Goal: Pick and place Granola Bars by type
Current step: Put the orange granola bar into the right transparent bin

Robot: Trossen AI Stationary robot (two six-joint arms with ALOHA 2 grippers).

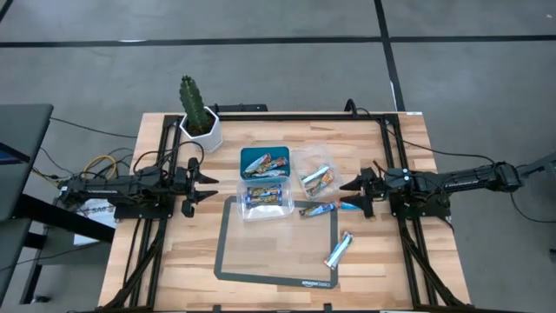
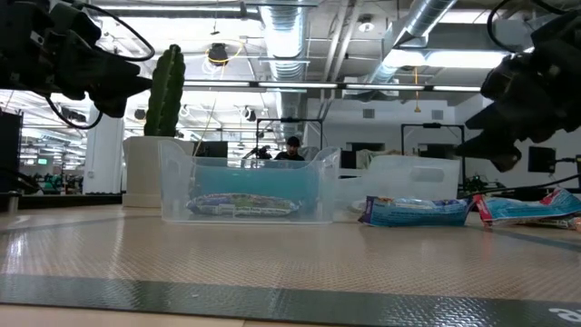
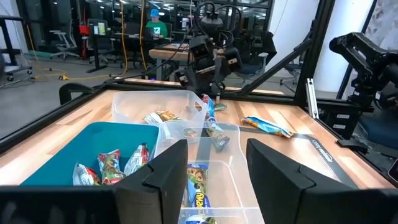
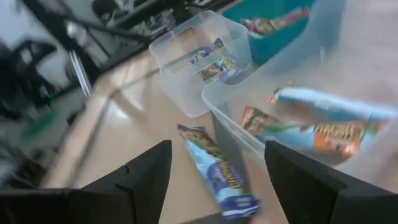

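The granola bars lie sorted and loose. Multicolour ones fill the teal tray [image 1: 264, 162]. Blue ones lie in a clear tub [image 1: 263, 199], and silver ones in a second clear tub [image 1: 317, 174]. Loose on the table lie a blue bar [image 1: 317, 209], a light-blue bar [image 1: 354, 206] and a silver bar [image 1: 339, 249]. My left gripper [image 1: 208, 184] hovers open at the table's left, pointing level at the tubs. My right gripper [image 1: 354, 195] hovers open at the right, well above the light-blue bar; the blue bar [image 4: 217, 171] lies ahead of its fingers.
A dark-rimmed mat [image 1: 276, 261] covers the near middle of the table; the silver bar lies on its right part. A cactus in a white pot [image 1: 198, 117] stands at the far left. A black frame [image 1: 382, 130] runs along the table's edges.
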